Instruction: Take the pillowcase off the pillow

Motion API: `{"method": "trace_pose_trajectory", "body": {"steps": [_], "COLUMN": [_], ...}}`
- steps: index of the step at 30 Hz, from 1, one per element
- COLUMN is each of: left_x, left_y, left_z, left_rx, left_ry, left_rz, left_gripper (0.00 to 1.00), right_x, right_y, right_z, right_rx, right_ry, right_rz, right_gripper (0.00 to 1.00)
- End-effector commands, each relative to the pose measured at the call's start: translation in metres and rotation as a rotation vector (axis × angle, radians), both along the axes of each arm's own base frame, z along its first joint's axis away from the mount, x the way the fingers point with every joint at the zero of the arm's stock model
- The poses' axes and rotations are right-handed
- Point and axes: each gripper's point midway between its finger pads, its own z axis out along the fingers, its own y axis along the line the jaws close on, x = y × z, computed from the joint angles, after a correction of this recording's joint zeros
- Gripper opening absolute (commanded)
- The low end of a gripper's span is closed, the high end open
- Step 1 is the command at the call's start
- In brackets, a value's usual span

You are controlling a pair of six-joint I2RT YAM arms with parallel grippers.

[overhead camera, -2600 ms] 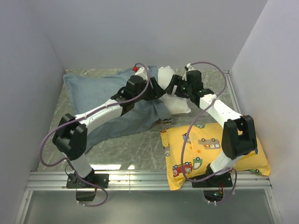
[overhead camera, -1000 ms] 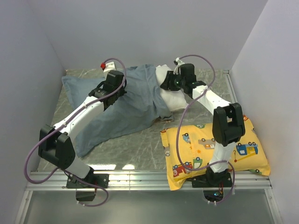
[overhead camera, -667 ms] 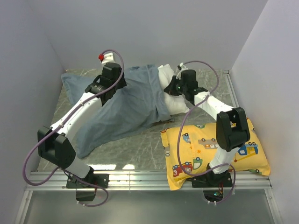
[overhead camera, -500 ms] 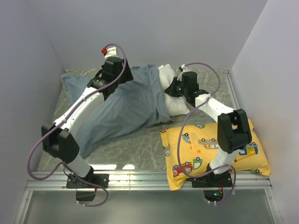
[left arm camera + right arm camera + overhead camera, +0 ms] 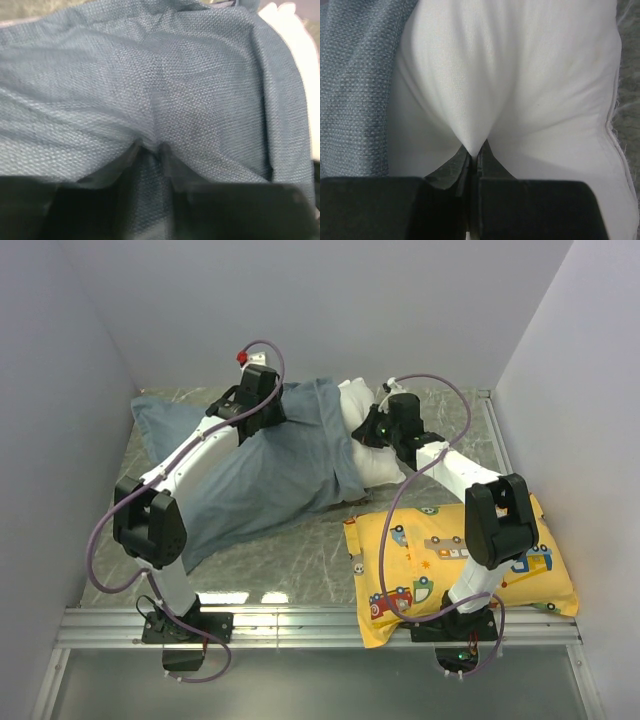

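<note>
We are mid-strip: our right tool (image 5: pixel 475 151) pinches the pillow (image 5: pixel 520 75) by its bare end, while our left tool (image 5: pixel 150 150) grips the pillowcase (image 5: pixel 175 75) beside it and should next pull away.

From above, most of the pillow (image 5: pixel 378 462) lies hidden inside and under the pillowcase (image 5: pixel 270 465), with only its right end showing. In the left wrist view the left claw (image 5: pixel 150 152) is a dark blur along the bottom edge, a fold of the cloth nipped between its fingers, whose tips cannot be made out. The right claw (image 5: pixel 474 152) has its tips buried in a pinch of the white pillow, and the right arm (image 5: pixel 492 522) covers part of the yellow pillow (image 5: pixel 540 590).
</note>
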Motion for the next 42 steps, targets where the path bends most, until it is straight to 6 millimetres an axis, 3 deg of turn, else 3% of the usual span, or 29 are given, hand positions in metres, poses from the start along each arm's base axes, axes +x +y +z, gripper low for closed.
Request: {"method": "trace_pose_trajectory", "body": {"steps": [1,3,5,9,13,14,16,19,21,24,26,30,31,32,33,34,36,40,42], "left_x": [0.002,0.007,0.012,0.027,0.041,0.047,0.052,0.058,0.061,0.063,0.064,0.06,0.056,0.049,0.045,0.037,0.019,-0.023,-0.047], "left_y": [-0.003,0.002,0.009,0.034,0.082,0.108,0.133,0.188,0.202,0.217,0.21,0.157,0.132,0.121,0.11,0.091,0.077,0.042,0.039], "left_z": [0.021,0.028,0.03,0.053,0.078,0.084,0.101,0.119,0.127,0.131,0.126,0.117,0.117,0.114,0.114,0.114,0.115,0.113,0.102], "left_rx": [-0.033,-0.015,0.01,0.045,0.065,0.062,0.035,0.001,-0.025,-0.035,-0.056,-0.108,-0.108,-0.103,-0.098,-0.099,-0.102,-0.116,-0.112], "left_ry": [-0.041,-0.06,-0.062,-0.116,-0.165,-0.172,-0.204,-0.24,-0.253,-0.263,-0.257,-0.243,-0.243,-0.236,-0.239,-0.241,-0.255,-0.269,-0.263], "left_rz": [0.004,0.026,0.043,0.111,0.206,0.255,0.299,0.396,0.421,0.456,0.428,0.264,0.218,0.192,0.169,0.133,0.103,0.036,0.04], "left_gripper": [0.21,0.0,0.0,0.0,0.0,0.0,0.0,0.0,0.0,0.0,0.0,0.01,0.06,0.13,0.31,0.41,0.64,0.74,0.76], "right_x": [-0.007,-0.005,-0.002,0.002,0.002,0.004,0.003,-0.002,-0.003,-0.003,-0.001,0.0,0.0,-0.002,-0.001,-0.001,-0.002,-0.004,-0.003], "right_y": [-0.008,-0.014,-0.019,-0.036,-0.065,-0.081,-0.099,-0.133,-0.151,-0.157,-0.151,-0.139,-0.134,-0.132,-0.133,-0.132,-0.133,-0.132,-0.131], "right_z": [-0.015,-0.01,-0.005,0.007,0.019,0.026,0.027,0.044,0.047,0.055,0.053,0.044,0.041,0.039,0.036,0.035,0.034,0.033,0.034], "right_rx": [-0.065,-0.084,-0.098,-0.114,-0.112,-0.101,-0.085,-0.07,-0.058,-0.047,-0.034,-0.022,-0.025,-0.029,-0.036,-0.039,-0.047,-0.054,-0.055], "right_ry": [0.065,0.063,0.054,0.045,0.042,0.034,0.043,0.017,0.009,-0.005,0.005,0.015,0.019,0.022,0.026,0.03,0.029,0.031,0.031], "right_rz": [-0.033,-0.059,-0.09,-0.161,-0.256,-0.294,-0.342,-0.438,-0.487,-0.495,-0.461,-0.426,-0.414,-0.41,-0.412,-0.41,-0.407,-0.402,-0.396], "right_gripper": [0.0,0.0,0.0,0.0,0.0,0.0,0.0,0.0,0.0,0.0,0.0,0.0,0.0,0.0,0.0,0.0,0.0,0.0,0.0]}}
